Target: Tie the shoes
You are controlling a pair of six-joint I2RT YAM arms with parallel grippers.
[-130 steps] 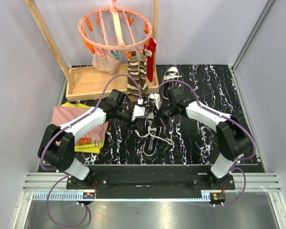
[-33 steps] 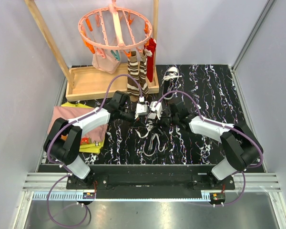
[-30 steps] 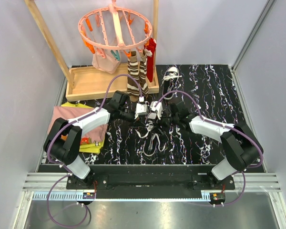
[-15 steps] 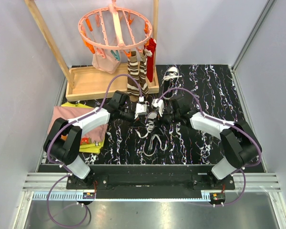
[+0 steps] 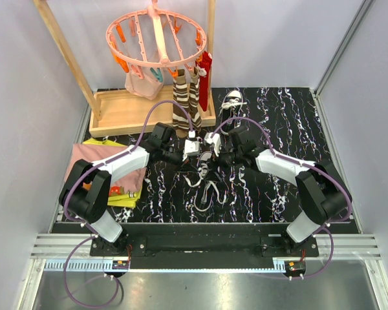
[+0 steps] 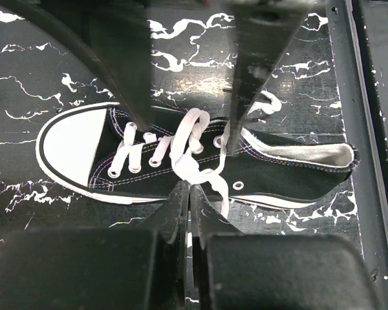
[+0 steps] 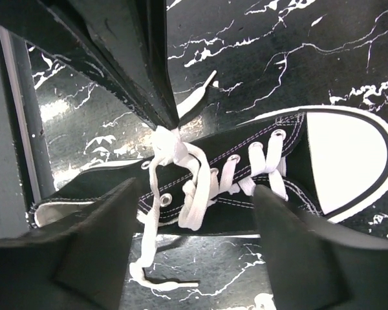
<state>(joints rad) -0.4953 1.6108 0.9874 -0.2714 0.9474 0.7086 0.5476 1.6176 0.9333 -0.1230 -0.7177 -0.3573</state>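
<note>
Step in hand: knotting the first shoe, which sits mid-desk between the two arms. The second shoe is parked at the far side near the wooden tray, too small here to tell its lace state. Left gripper is clamped tight on the lace at the top eyelets, pinching a bunched fold where the strands cross at the throat. Right gripper is wide and holding nothing. It straddles the eyelet row from the opposite side and isn't gripping any strand. Can't tell from these views whether the bunch under the left tips is a made half-knot or just a crossover. No bow visible. One free lace end trails off the shoe's side onto the desk, slack. My read: early-to-mid on shoe one, shoe two yet to do. Next move needs the right gripper to come down and close on a single strand, likely that free end. It has to do that without snagging the laced rows or bumping the left gripper, which is very close. Left should hold its pinch so the fold doesn't collapse, then both pull in opposite directions to seat it. Risk: the shoe looks light and unanchored, so it'll probably drag under tension.
</note>
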